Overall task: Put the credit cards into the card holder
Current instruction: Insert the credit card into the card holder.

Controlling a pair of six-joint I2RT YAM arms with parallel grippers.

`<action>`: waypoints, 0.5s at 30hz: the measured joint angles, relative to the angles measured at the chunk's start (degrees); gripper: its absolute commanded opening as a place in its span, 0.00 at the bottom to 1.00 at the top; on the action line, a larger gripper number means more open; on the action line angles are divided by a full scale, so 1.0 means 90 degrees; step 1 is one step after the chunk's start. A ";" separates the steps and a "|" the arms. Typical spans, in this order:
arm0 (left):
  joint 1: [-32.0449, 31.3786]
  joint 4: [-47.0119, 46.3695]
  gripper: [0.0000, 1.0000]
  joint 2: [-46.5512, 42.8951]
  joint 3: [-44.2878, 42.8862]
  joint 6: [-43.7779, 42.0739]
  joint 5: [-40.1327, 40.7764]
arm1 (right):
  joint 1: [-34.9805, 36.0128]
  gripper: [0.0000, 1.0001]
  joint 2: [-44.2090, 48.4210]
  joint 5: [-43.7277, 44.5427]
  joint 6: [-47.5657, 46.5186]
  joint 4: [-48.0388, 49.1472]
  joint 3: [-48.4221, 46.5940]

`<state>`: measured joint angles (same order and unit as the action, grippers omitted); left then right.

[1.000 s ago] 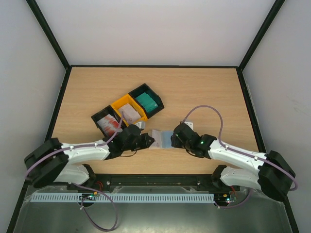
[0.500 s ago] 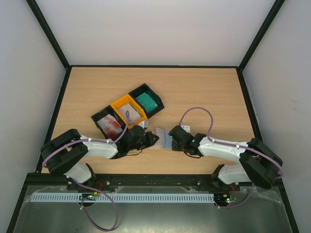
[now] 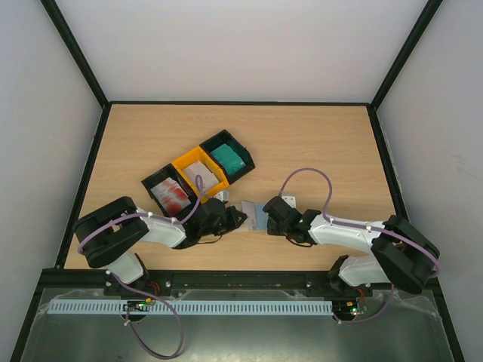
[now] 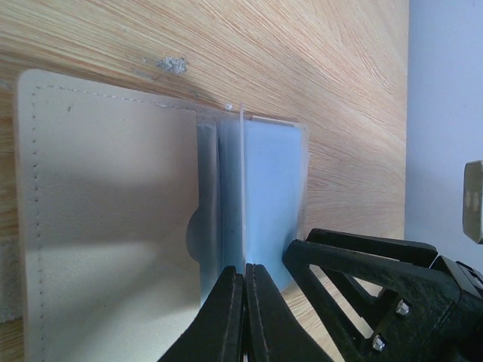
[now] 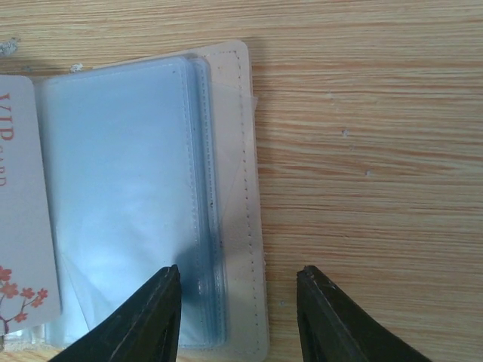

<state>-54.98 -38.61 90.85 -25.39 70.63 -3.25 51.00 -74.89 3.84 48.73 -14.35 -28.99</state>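
On the table (image 3: 324, 143), the open beige card holder (image 5: 234, 151) lies between the two arms. The right fingers (image 5: 155, 320) stand apart, straddling its edge. The left fingers (image 4: 223, 309) pinch a white VIP card (image 5: 23, 188) at the holder's other side.

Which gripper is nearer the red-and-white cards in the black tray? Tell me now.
Left. The left gripper sits just right of the red-and-white cards, at the card holder; the right gripper is beyond the holder.
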 measured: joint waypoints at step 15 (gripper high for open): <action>-0.0002 -0.0770 0.02 0.0595 0.0041 0.0508 -0.0223 | 0.0000 0.41 0.0061 -0.0002 0.0114 0.0158 0.0090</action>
<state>-55.00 -45.54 96.20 -25.02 75.20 -5.26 51.00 -74.35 3.81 49.76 -12.93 -28.18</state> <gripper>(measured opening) 0.029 0.412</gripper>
